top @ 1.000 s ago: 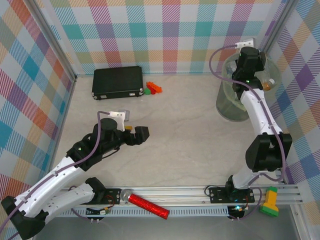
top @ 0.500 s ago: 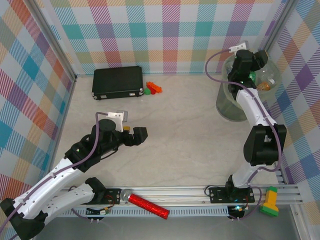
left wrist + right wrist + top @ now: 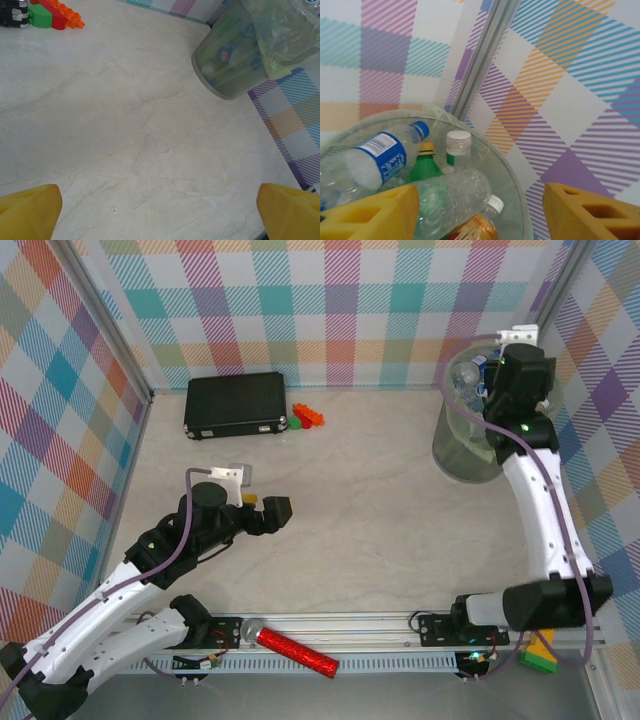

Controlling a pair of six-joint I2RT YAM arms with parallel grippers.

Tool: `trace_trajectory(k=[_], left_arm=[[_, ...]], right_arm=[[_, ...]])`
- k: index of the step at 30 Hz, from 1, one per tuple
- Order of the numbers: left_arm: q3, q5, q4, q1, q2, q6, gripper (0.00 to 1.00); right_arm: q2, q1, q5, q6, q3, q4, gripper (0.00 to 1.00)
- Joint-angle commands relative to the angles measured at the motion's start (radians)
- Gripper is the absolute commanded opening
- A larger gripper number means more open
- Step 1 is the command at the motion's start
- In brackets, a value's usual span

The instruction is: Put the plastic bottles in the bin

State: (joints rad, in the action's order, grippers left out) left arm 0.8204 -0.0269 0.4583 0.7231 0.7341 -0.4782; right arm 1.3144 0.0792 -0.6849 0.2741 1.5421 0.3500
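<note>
Pale marbled tabletop point(image 3: 400, 530), plaid walls point(image 3: 330, 310); left hand point(image 3: 268, 508) wide open, right hand point(image 3: 480, 210) open above the bin point(image 3: 460, 455).

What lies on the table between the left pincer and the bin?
Nothing: the left wrist view shows bare table from the left pincer to the bin.

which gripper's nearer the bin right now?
Right. The right gripper hangs over the bin; the left gripper is over mid-table, far from it.
</note>
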Motion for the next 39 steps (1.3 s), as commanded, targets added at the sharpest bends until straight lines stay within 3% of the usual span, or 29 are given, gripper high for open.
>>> trace_trajectory(k=[1,8,12,21,23,25,32,39], left_arm=[[-0.003,0.0,0.011,-0.007,-0.012,0.0,1.0],[0.008,0.001,0.013,-0.007,-0.002,-0.004,1.0],[0.007,-0.005,0.014,-0.007,-0.002,-0.01,1.0],[0.02,-0.104,0.05,-0.007,0.025,-0.028,1.0],[0.021,-0.156,0.059,-0.008,0.032,-0.038,0.99],[0.026,-0.226,0.08,-0.007,0.04,-0.046,1.0],[-0.022,-0.508,0.101,-0.008,0.045,-0.069,0.99],[-0.115,-0.864,0.088,-0.012,0.092,-0.072,1.0]], right_arm=[[-0.026,0.001,0.082,-0.147,-0.032,0.117,0.66],[0.04,0.002,0.1,-0.168,0.036,0.173,0.68],[0.085,0.007,0.127,-0.263,0.088,0.231,0.7],[-0.031,0.106,0.199,-0.304,-0.014,0.231,0.79],[-0.068,0.145,0.214,-0.313,-0.044,0.228,0.8],[-0.112,0.184,0.255,-0.336,-0.084,0.221,0.99],[-0.272,0.256,0.437,-0.426,-0.292,0.115,0.99],[-0.397,0.263,0.447,-0.415,-0.62,-0.088,0.99]])
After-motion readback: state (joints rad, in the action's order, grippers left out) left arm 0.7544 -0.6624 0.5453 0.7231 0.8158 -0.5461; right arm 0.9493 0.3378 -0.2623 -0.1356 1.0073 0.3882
